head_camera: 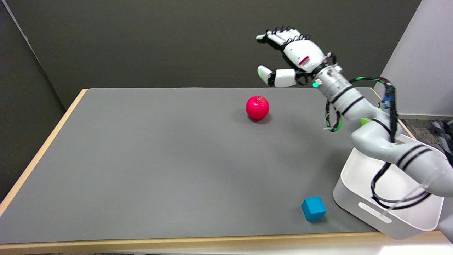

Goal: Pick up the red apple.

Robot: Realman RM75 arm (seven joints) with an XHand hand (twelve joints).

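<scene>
The red apple (257,107) stands upright on the grey table top (159,159), toward the far side and right of centre. My right hand (292,58) hangs in the air above and to the right of the apple, well apart from it. Its fingers stretch out to the left and the thumb points left below them, with nothing between them.
A blue cube (313,208) lies near the table's front edge at the right. A white bin (375,209) stands at the front right corner, under my right arm. A small green thing (364,121) shows behind the forearm. The table has a light wooden rim.
</scene>
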